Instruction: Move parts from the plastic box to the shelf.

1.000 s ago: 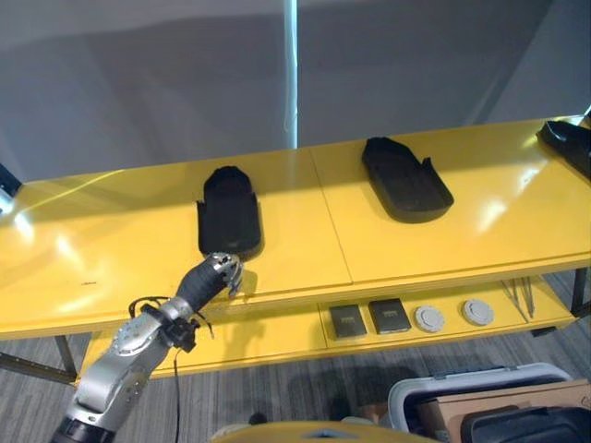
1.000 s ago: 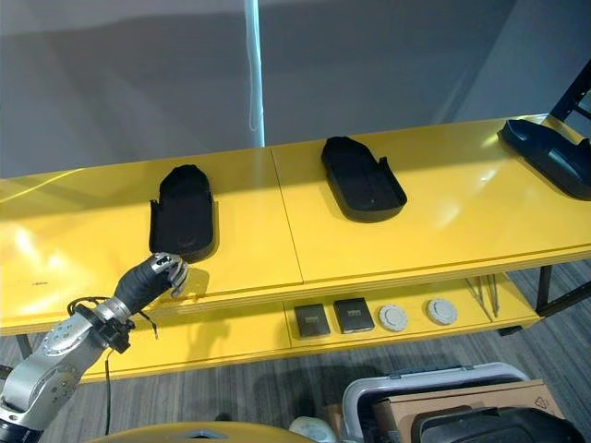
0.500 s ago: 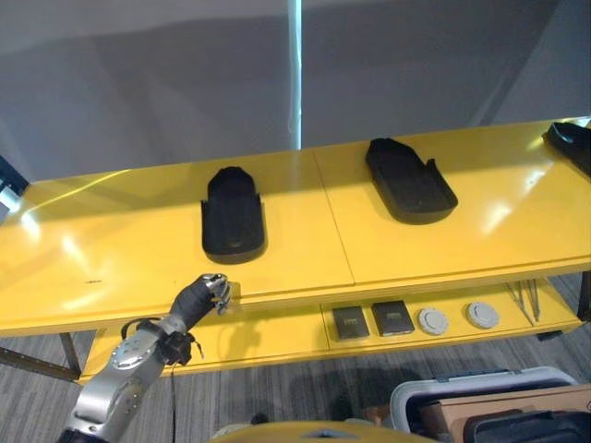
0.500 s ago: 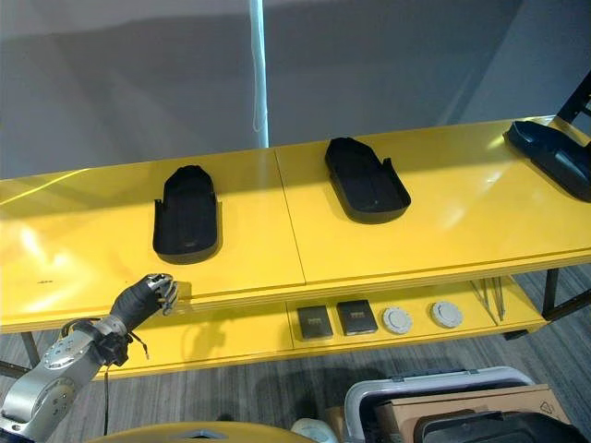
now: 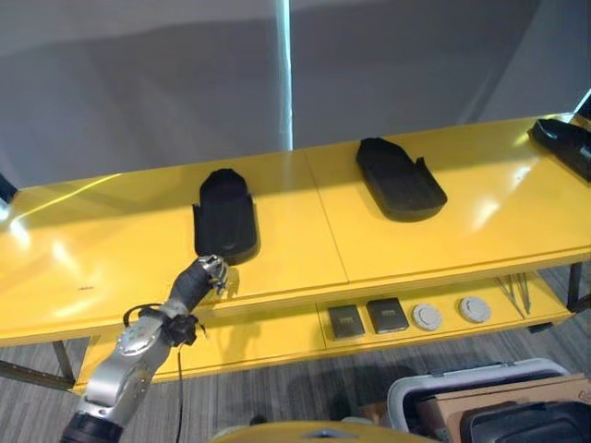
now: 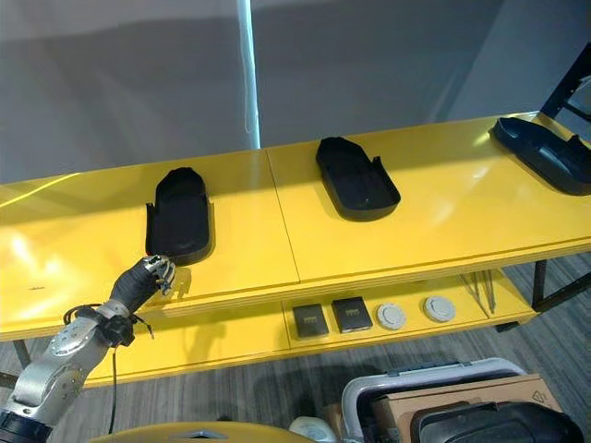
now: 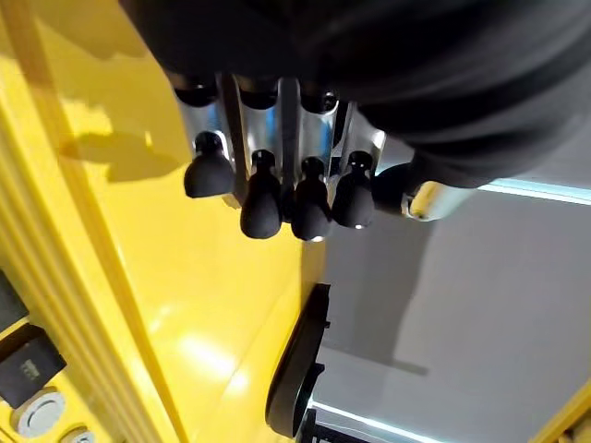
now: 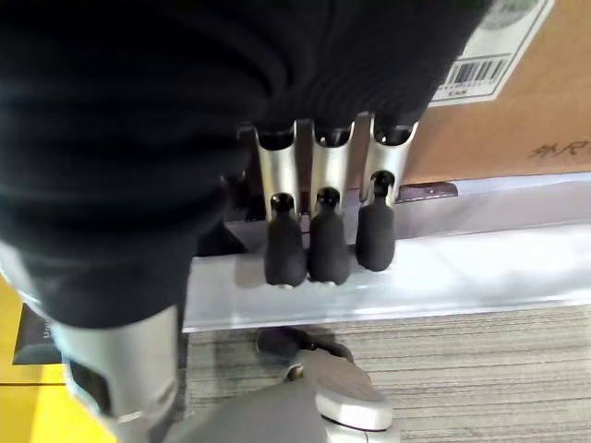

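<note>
Three black moulded parts lie on the yellow shelf top [image 5: 111, 249]: one at the left [image 5: 224, 217], one in the middle [image 5: 399, 180], one at the far right edge [image 6: 540, 157]. My left hand [image 5: 208, 272] hovers at the shelf's front edge, just in front of the left part and apart from it. Its fingers [image 7: 261, 198] are curled and hold nothing. The grey plastic box [image 5: 462, 388] stands on the floor at the lower right, with a black part [image 6: 489, 426] and a cardboard box [image 5: 499, 397] inside. My right hand [image 8: 319, 240] hangs over the box rim [image 8: 369, 286], fingers relaxed and empty.
On the lower shelf sit two dark square pieces [image 5: 348, 320], two grey discs [image 5: 427, 317] and thin metal tools [image 5: 517, 293]. A grey wall stands behind the shelf. Bare yellow surface lies between the black parts.
My left hand drew back from the left part's front edge to the shelf's front edge, dipped, then came back towards the part, ending a little lower than before. The camera shifted slightly. The parts stayed put.
</note>
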Robot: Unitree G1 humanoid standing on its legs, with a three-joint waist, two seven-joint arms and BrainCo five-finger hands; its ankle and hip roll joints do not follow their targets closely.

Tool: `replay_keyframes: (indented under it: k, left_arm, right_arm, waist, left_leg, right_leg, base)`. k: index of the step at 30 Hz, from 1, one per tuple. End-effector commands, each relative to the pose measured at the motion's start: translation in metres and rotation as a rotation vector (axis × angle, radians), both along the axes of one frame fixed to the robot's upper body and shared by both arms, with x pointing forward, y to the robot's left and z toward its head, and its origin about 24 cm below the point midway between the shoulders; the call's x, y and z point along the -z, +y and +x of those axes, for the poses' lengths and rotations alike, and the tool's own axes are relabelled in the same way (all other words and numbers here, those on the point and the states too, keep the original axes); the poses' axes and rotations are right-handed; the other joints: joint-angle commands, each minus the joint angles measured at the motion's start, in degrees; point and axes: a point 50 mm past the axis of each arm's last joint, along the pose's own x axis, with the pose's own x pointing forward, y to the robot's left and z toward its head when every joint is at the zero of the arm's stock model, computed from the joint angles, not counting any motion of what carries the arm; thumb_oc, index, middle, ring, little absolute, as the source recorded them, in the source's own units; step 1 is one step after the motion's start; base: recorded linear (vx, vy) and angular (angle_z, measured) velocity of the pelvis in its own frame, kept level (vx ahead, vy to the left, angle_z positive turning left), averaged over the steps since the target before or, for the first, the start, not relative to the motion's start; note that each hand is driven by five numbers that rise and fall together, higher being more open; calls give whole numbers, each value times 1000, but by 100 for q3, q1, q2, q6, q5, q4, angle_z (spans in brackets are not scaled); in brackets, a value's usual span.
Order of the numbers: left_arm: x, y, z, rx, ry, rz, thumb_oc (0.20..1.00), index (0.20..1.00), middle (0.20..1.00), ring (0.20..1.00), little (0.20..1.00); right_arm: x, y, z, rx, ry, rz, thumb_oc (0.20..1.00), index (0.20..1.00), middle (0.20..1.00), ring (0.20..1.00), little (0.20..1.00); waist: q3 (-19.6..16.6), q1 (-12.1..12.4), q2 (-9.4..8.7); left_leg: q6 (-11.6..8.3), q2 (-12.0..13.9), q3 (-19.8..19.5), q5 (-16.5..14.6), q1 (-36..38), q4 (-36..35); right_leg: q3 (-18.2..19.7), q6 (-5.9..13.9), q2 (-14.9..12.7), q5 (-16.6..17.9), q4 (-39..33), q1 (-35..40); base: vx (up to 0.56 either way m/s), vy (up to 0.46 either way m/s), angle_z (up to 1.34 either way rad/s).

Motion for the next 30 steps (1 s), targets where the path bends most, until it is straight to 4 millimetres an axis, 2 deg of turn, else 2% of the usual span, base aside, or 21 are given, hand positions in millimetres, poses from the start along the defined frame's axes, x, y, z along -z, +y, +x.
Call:
replay_keyframes:
  k: [1, 13, 23, 30]
  left_arm:
    - [-24, 0, 20, -20, -139, 5, 200, 200, 200, 200, 200]
    - [-12, 6, 28, -129, -107, 46, 200, 200, 200, 200, 200]
    - [-16, 19, 40, -245, -143, 87, 200, 200, 200, 200, 200]
    - [-21, 22, 52, -297, -173, 108, 200, 200, 200, 200, 200]
  right_arm:
    - [1, 2, 5, -72, 17, -4, 1000, 1000, 1000, 1000, 1000]
    - [0, 1, 8, -95, 23, -4, 1000, 1000, 1000, 1000, 1000]
    - [-1, 0, 10, -117, 31, -4, 1000, 1000, 1000, 1000, 1000]
    - [-1, 1, 13, -140, 36, -1, 1000, 1000, 1000, 1000, 1000]
  waist:
    - [138, -72, -182]
    - [136, -149, -218]
    - [143, -212, -237]
    - [124, -272, -253]
  left_leg:
    - [-165, 322, 184, 290, -87, 56]
    - [-175, 359, 263, 286, -65, 70]
    - [-179, 383, 291, 286, -34, 78]
    - [-181, 391, 313, 278, -13, 73]
  right_leg:
    - [-12, 549, -433, -57, 80, 291]
    - [33, 532, -421, -78, 80, 303]
    - [68, 508, -413, -90, 89, 319]
    - [95, 497, -407, -95, 89, 329]
  base:
    - [10, -3, -6]
    - [2, 0, -2]
    - [0, 0, 0]
    - [1, 0, 0]
